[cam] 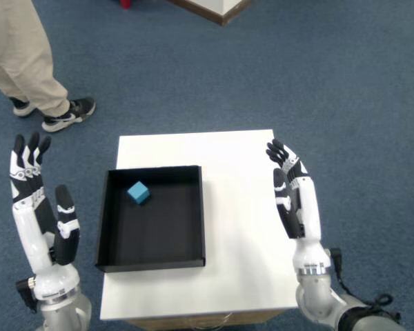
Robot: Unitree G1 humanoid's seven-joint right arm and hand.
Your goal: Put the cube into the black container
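The small blue cube [138, 192] rests inside the black container [152, 259], near its far left corner. The container sits on the left half of the white table [234, 207]. My right hand [294, 196] is held upright over the table's right edge, fingers slightly curled and apart, holding nothing, well clear of the container. The left hand [38, 210] is raised off the table's left side, also open and holding nothing.
A person's legs in beige trousers and dark shoes [69, 114] stand on the blue carpet beyond the table's far left. A wooden furniture corner [217, 8] shows at the top.
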